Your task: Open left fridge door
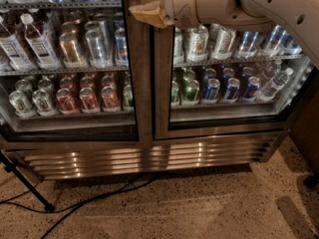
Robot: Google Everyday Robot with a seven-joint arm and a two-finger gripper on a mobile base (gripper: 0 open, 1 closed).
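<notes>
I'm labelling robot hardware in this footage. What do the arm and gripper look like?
The arm is a chain of smooth, rounded off-white shells, with a dark seam ring at the cylindrical wrist and two small dark dots farther back. No cables or markings show. The gripper, at the top of the view before the steel-framed glass left fridge door, is tan and angular.

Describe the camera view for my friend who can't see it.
The robot's tan claw is at the top inner edge of the steel-framed glass left fridge door, which is shut. The big two-door steel fridge holds cans and bottles.
</notes>
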